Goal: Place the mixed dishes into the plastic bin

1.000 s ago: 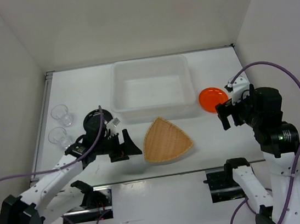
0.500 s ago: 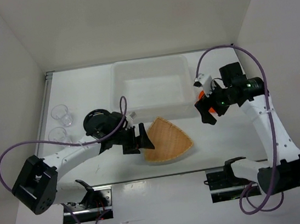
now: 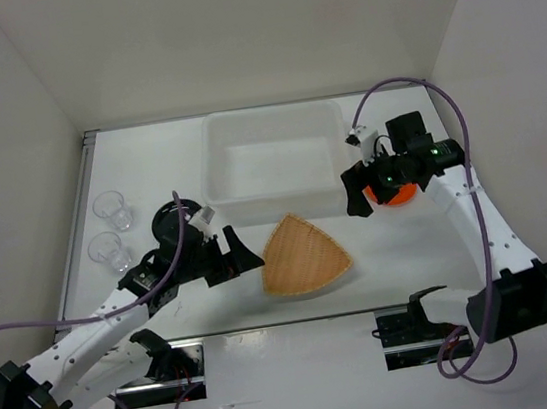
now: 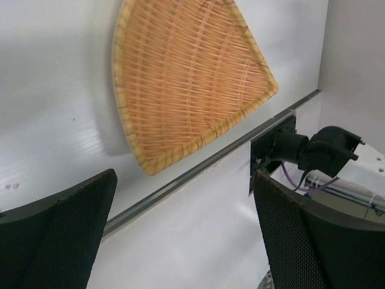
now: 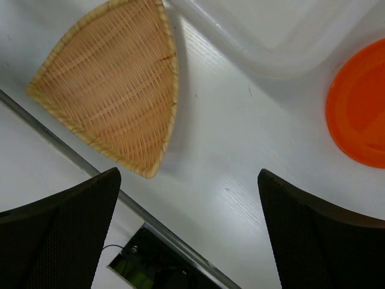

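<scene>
The tan woven fan-shaped tray (image 3: 304, 256) lies on the white counter (image 3: 390, 250), just before the translucent white rectangular plastic bin (image 3: 279, 205). The left pincer (image 4: 183, 180) hovers beside the tray's left edge. The right pincer (image 5: 189, 174) hangs near the small orange round plate (image 5: 361, 114). Both gape wide, holding nothing.

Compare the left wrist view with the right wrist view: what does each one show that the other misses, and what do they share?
Only the left wrist view: the left gripper, open with nothing between its fingers. Only the right wrist view: the orange plate, a rounded corner of the plastic bin, and the right gripper, also open and holding nothing. Both: the woven tray lying flat on the white table, ungripped, with the table's edge strip running past it, and a black bracket beyond the table's edge.
</scene>
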You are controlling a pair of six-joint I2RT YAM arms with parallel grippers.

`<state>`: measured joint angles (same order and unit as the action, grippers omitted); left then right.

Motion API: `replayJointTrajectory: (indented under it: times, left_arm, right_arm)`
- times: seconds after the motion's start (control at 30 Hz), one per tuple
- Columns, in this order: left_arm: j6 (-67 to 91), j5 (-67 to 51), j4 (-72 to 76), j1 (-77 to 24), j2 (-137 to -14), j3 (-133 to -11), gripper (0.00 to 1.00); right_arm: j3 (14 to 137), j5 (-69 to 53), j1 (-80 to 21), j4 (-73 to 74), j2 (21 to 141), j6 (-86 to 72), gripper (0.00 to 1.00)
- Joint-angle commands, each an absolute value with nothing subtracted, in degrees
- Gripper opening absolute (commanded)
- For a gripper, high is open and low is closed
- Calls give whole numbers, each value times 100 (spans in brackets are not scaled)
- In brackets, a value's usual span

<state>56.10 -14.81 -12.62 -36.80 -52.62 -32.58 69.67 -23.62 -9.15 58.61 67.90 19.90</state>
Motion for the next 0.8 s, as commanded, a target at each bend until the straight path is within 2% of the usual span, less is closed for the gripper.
replayJointTrajectory:
  times: [0.0,0.27,0.4,0.5,0.53,0.63,0.73,0.77]
  left_arm:
    - [6099,-1135,-1458,-3691,-4853,-2998,100]
    - [6793,-519,-2161,-3691,-3157,-2593,100]
    - [6847,-273,-2539,-3691,-2769,-2646,100]
    - [6733,-220,-2662,-3691,-2899,-2777,100]
    - [6732,-220,-2663,-3691,-2987,-2856,100]
    - [6601,-220,-2611,-3691,-3357,-3005,100]
    - [6548,-290,-2610,-3639,-3638,-3129,100]
    - [6548,-290,-2610,-3639,-3717,-3207,99]
  right_arm:
    - [6978,-2759,-1054,5581,7450,1889,99]
    - [7014,-3006,-1116,4775,8085,1847,99]
    - [7014,-3339,-1116,4457,8455,1688,90]
    - [7014,-3340,-1116,4342,8596,1688,75]
    - [7014,-3279,-1116,4194,8770,1688,60]
    - [6961,-3226,-1116,4008,9086,1688,32]
    - [7013,-3155,-1116,3789,9429,1591,17]
    - [7014,-3155,-1116,3727,9492,1504,15]
